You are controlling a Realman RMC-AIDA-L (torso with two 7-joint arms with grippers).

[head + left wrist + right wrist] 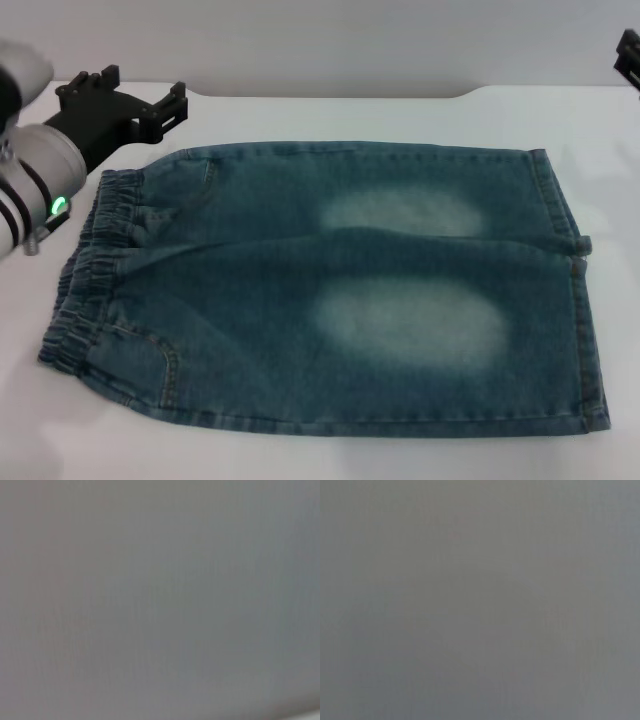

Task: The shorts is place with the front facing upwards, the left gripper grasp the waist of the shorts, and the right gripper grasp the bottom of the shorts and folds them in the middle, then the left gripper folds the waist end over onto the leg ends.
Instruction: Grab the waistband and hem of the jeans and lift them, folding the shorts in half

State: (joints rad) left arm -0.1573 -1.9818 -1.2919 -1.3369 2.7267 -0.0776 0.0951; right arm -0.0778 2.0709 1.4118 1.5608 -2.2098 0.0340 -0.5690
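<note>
Head view, faded denim shorts [330, 300] flat, puckered waist [85, 270] left

You have bare white table [330, 112] beyond the denim shorts [330, 290] and along their waist [85, 275]; the left gripper [140, 100] hovers just beside that far waist corner.

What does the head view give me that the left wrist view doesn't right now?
Only the head view shows the job: the denim shorts lie flat and unfolded on the white table, the waist toward the robot's left and the leg ends toward its right. The left tool hovers open beyond the waist, holding nothing; the right tool barely shows at the frame's edge. Only the left wrist view shows a featureless grey field with a pale strip in one corner. They share nothing I can identify.
</note>
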